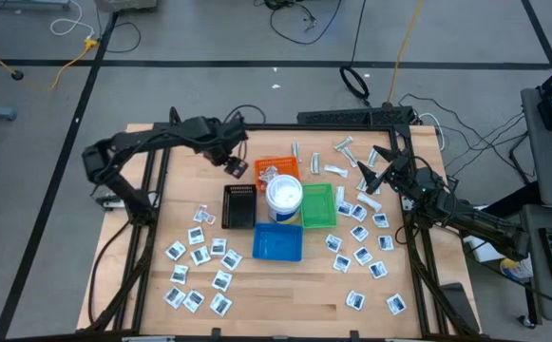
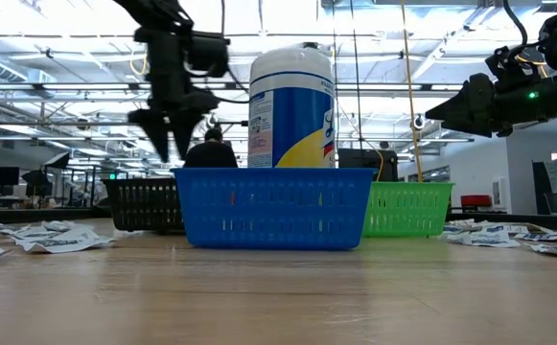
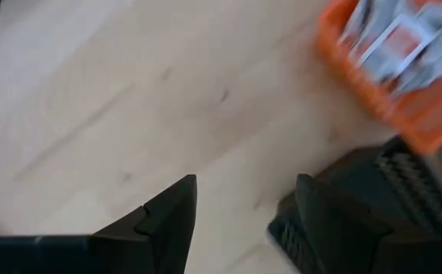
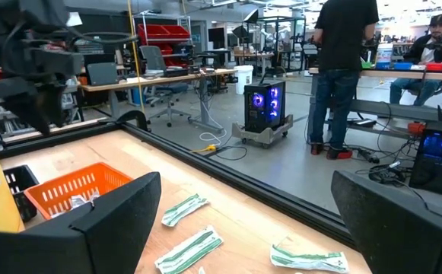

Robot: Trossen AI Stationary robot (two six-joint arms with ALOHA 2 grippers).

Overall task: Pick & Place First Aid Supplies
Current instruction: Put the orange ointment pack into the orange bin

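From above, the left gripper (image 1: 236,167) hangs over bare table (image 1: 285,294) just beside the orange tray (image 1: 277,167) and above the black tray (image 1: 239,205), its fingers parted with nothing between them. The right gripper (image 1: 371,177) sits at the far right side, spread wide and empty, over a scatter of wrapped strips (image 1: 344,147). White square packets (image 1: 199,255) lie in two loose groups, one left of the blue tray (image 1: 277,243) and one right of the green tray (image 1: 317,205); a few more packets rest inside the orange tray. The white tub (image 1: 283,195) stands between the trays.

At table height, the left gripper (image 2: 170,129) points down, clear of the surface, behind and left of the blue tray (image 2: 273,206). The right gripper (image 2: 451,107) hovers high at the right. Packets (image 2: 53,238) lie flat at both edges.

The left wrist camera shows two dark fingers (image 3: 171,221) apart over bare wood, with the orange tray (image 3: 403,106) holding packets (blurred) near the black tray (image 3: 388,205).

The right wrist camera shows its released fingers (image 4: 122,217) framing green-striped strips (image 4: 189,250) on the table, and people standing in the room beyond.
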